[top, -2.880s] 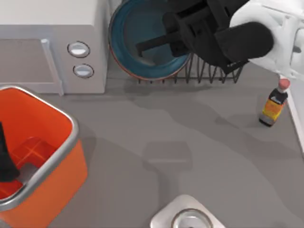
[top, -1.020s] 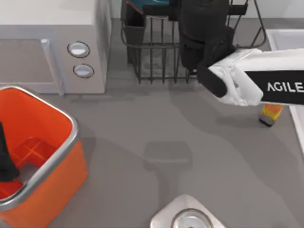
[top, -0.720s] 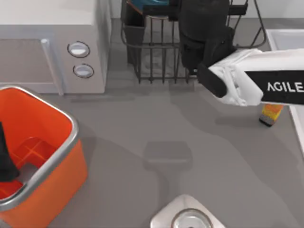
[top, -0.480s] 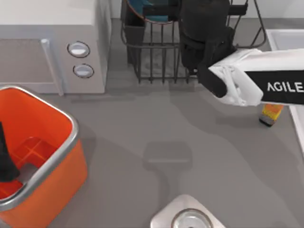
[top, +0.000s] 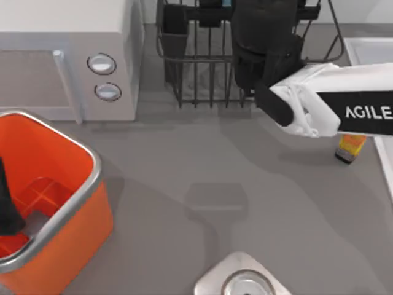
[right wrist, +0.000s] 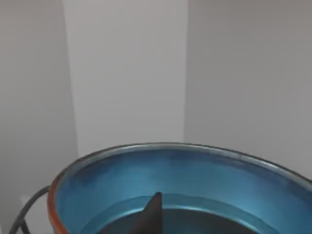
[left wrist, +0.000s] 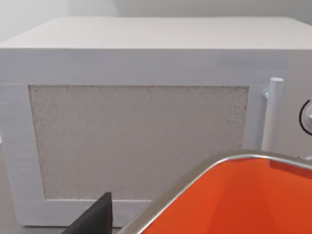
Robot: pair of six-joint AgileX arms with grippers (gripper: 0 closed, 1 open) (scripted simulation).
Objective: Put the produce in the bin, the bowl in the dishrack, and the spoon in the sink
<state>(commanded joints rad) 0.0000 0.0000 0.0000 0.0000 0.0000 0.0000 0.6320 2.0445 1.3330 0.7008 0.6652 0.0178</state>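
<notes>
My right arm reaches over the dishrack at the back of the table. My right gripper is at the rack's far side, shut on the bowl. The bowl is blue with an orange-brown band, and one black fingertip lies inside it. In the top view only a sliver of the bowl shows at the picture's upper edge. My left gripper is held level above the orange bin at the left. The white sink is at the right edge. The produce and the spoon are out of view.
A white microwave stands behind the bin, close to the rack's left side. A small sauce bottle stands near the sink, under my right arm. A silver square-based object sits at the front edge.
The right arm swung round over the dishrack. The bowl went from tilted in front of the rack to its far side, and in the last half second slid almost out of the top view.
</notes>
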